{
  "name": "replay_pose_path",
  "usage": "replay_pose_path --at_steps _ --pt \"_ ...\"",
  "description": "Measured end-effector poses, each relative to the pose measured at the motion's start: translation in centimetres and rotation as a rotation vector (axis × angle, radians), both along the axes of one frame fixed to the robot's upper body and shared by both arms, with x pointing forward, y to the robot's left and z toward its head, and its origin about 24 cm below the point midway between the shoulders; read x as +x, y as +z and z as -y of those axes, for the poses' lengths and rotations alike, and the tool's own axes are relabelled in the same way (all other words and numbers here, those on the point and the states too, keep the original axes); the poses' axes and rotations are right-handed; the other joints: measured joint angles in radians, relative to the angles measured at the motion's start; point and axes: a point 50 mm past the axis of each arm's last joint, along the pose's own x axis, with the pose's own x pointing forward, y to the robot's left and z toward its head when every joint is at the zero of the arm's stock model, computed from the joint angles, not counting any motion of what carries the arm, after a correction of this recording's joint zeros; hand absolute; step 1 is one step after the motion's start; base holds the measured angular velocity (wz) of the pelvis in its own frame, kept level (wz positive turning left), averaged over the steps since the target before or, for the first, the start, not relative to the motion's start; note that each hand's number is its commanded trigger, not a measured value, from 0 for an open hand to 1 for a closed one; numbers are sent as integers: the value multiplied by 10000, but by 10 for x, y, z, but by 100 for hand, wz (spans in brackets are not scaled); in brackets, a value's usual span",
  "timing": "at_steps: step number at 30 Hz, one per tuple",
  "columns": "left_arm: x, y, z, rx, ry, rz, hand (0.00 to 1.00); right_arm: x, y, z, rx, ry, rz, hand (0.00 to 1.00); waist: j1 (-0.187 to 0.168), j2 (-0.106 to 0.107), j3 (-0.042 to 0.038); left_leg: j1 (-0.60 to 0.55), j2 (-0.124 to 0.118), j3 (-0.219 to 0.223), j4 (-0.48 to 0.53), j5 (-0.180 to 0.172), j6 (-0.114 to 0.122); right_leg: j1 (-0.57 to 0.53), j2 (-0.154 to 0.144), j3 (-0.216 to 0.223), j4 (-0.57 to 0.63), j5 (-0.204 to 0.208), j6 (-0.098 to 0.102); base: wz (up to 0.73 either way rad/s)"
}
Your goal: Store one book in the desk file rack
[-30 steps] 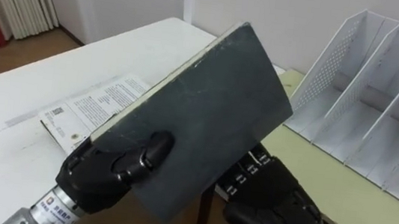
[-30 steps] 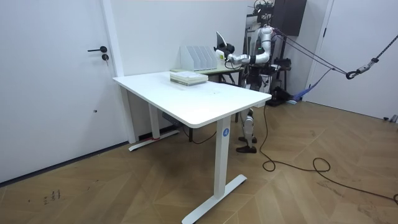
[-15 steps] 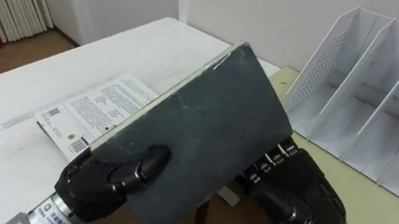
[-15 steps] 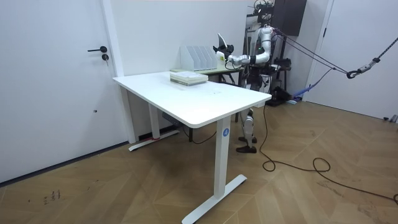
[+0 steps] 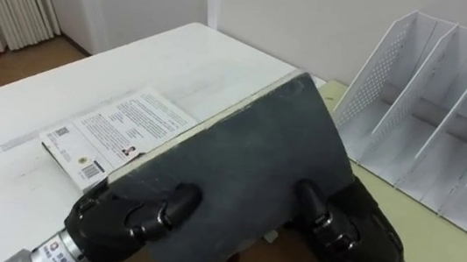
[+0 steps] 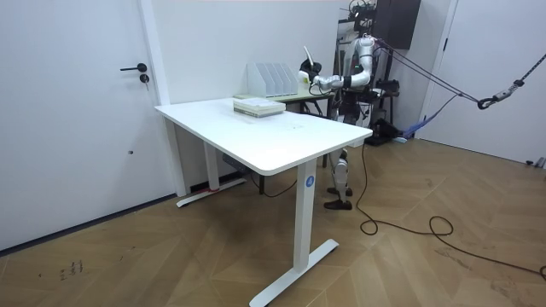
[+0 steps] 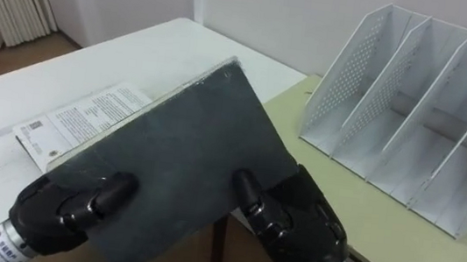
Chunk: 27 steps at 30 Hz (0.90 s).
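Note:
A dark grey book (image 5: 239,162) is held tilted in the air in front of me, its far corner raised. My left hand (image 5: 127,216) grips its near left corner with the thumb curled over the cover. My right hand (image 5: 353,242) clasps the near right edge, thumb pressed on the cover and fingers hidden beneath. The white perforated file rack (image 5: 447,111) stands to the right with its slots empty, on a pale green desk (image 5: 415,236). In the room view the book (image 6: 308,61) is up at chest height beside the rack (image 6: 271,78).
Another book (image 5: 114,131) with a printed white cover lies on the white table (image 5: 32,117) to the left. The white table meets the green desk edge to edge. In the room view a stack of books (image 6: 258,107) sits on the white table's far end.
My right hand has come up from behind the book and its thumb now lies on the cover. The book has tipped flatter and swung a little to the right.

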Motion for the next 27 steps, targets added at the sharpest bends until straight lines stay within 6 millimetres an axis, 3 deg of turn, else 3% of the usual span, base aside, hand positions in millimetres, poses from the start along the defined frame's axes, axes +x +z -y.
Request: replay_pose_path --at_steps 8,9,10,17,25,27 --pt "1 0 3 -191 103 -93 100 4 4 -1 -70 -147 23 100 -1 -17 -32 -245 44 1 182 -25 -15 -245 8 1 161 2 -3 0" --pt "1 0 3 -192 152 -98 87 5 4 -1 -74 -198 14 100 -7 -15 -32 -259 54 -7 191 -30 -18 -241 27 -10 152 9 -15 0" --pt "1 1 3 -176 186 -97 0 5 4 -2 -59 -220 -12 100 -7 -13 -31 -258 57 -15 198 -30 -18 -232 29 -10 151 11 -18 0" --pt "2 -2 1 644 923 -209 0 7 8 1 -618 -803 35 100 -40 59 34 -22 74 -6 127 -14 -42 9 65 -11 37 39 -61 0" --pt "-11 -35 -8 3550 1618 -1306 0 13 0 16 -3712 -2497 -552 100 -452 -94 104 154 75 25 -50 22 -100 49 83 -17 -28 -11 -114 -1" --pt "-19 -51 -10 3846 1941 -1965 0 15 1 23 -4400 -3056 -631 100 -559 -129 108 190 86 151 -159 30 -111 18 95 43 -48 -27 -123 -8"
